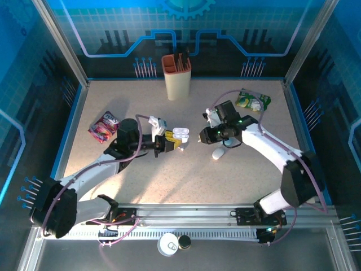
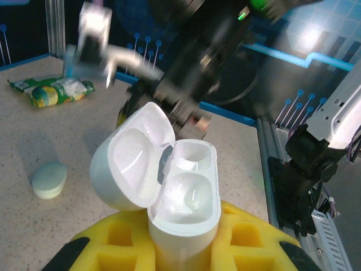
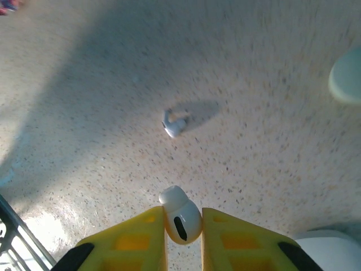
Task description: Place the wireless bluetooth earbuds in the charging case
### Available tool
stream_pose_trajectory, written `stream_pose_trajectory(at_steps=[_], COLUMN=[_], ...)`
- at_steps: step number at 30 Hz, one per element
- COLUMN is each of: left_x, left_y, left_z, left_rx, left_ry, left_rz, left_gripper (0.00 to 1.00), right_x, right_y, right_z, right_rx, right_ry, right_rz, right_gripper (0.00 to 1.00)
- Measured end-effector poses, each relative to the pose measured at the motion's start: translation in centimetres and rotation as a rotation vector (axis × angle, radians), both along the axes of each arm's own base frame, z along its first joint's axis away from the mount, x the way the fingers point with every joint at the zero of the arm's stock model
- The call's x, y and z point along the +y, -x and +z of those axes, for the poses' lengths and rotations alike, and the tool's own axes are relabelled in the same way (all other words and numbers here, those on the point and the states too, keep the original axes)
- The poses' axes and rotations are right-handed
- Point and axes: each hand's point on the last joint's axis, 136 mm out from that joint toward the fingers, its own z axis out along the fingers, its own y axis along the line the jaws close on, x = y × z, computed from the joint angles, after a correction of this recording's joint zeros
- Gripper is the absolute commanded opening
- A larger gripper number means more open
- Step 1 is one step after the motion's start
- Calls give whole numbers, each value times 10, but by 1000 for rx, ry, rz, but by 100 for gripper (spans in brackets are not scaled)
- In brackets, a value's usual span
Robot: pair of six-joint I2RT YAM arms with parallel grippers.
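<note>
While L claw [image 2: 183, 251] grips case [image 2: 189, 195], R [image 3: 183, 226] pinches earbud [image 3: 176, 206].

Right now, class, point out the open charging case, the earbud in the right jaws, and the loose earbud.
charging case [image 2: 183, 195]: left wrist view, base's inner well.
held earbud [image 3: 179, 217]: right wrist view, its rounded body.
loose earbud [image 3: 174, 125]: right wrist view, its head.
</note>
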Motion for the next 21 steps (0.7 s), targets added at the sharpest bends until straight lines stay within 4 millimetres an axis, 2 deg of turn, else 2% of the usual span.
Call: stream_pose_trajectory(at_steps=[3,7,17,21], left_x=[-1,0,-2,-3], left_y=[-2,-5,-6,-6], left_z=[-9,-14,-20,-19], left_rx=[31,55,95,92], left_ry=[-14,-25,-46,-52], left_rz=[0,5,-5,-17], left_gripper=[7,7,8,8], right_x=[-4,-5,25,35], right_y=[3,4,30,39], right_z=[28,56,114,125], right_rx=[-111,-201,-405,-452], right_ry=[14,48,88,93], right_rz=[39,94,318,382], right_gripper=[18,18,17,17])
